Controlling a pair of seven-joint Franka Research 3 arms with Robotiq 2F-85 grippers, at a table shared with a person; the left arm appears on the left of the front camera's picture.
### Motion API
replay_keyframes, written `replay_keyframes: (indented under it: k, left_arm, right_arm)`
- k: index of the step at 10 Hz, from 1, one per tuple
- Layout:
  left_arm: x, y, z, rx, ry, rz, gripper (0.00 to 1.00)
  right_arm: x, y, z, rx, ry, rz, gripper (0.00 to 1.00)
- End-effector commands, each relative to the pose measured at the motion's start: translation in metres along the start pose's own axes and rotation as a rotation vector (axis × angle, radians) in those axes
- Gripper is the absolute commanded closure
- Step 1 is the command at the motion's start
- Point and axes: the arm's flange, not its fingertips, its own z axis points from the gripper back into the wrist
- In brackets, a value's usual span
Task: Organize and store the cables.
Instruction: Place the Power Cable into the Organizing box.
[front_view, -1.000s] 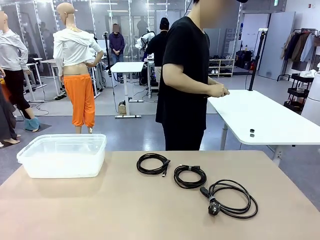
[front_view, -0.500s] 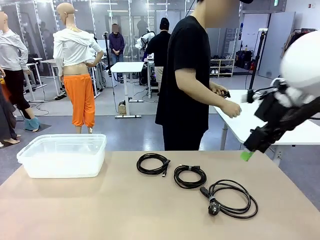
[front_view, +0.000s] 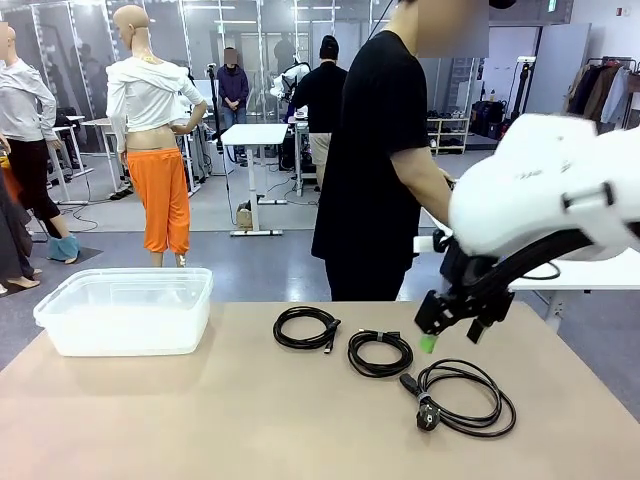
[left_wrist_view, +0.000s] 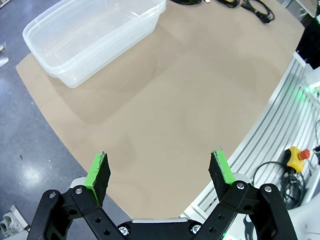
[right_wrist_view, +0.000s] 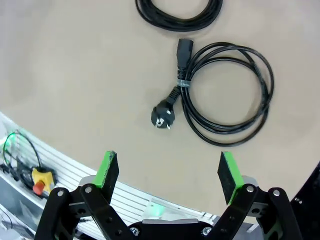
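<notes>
Three black coiled cables lie on the tan table: a small one (front_view: 305, 328), a banded one (front_view: 380, 352), and a larger power cord (front_view: 462, 397) with its plug toward me. My right gripper (front_view: 450, 325) hangs open just above and behind the power cord, holding nothing. The right wrist view shows that gripper (right_wrist_view: 167, 167) open over bare table, with the power cord (right_wrist_view: 227, 107) and its plug (right_wrist_view: 162, 116) ahead of the fingers and another coil (right_wrist_view: 180, 12) at the top edge. My left gripper (left_wrist_view: 160, 167) is open and empty, high over the table's near edge.
A clear plastic tub (front_view: 125, 310) stands at the table's far left, also seen from the left wrist as the tub (left_wrist_view: 95, 35). A person in a black shirt (front_view: 375, 160) stands at the far edge. An emergency-stop button (left_wrist_view: 298, 154) sits below the table's near side.
My right arm has swung in from the right and come down toward the cables. The person has turned toward the white table behind. The cables have not moved.
</notes>
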Motion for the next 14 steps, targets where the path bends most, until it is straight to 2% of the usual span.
replay_keyframes:
  k: [1,4,9,14]
  left_arm:
    - [-0.002,-0.001,0.002,-0.010,0.002,-0.015,0.00]
    - [-0.002,-0.001,0.002,-0.010,0.002,-0.015,0.00]
    - [-0.002,-0.001,0.002,-0.010,0.002,-0.015,0.00]
    - [-0.002,-0.001,0.002,-0.010,0.002,-0.015,0.00]
  right_arm:
    - [0.017,0.010,-0.034,-0.100,0.012,-0.092,0.00]
    - [0.024,0.014,-0.068,-0.152,0.019,-0.181,0.00]
    - [0.030,0.002,-0.125,-0.148,0.114,-0.235,0.00]
    - [0.039,-0.005,-0.146,-0.164,0.095,-0.287,0.00]
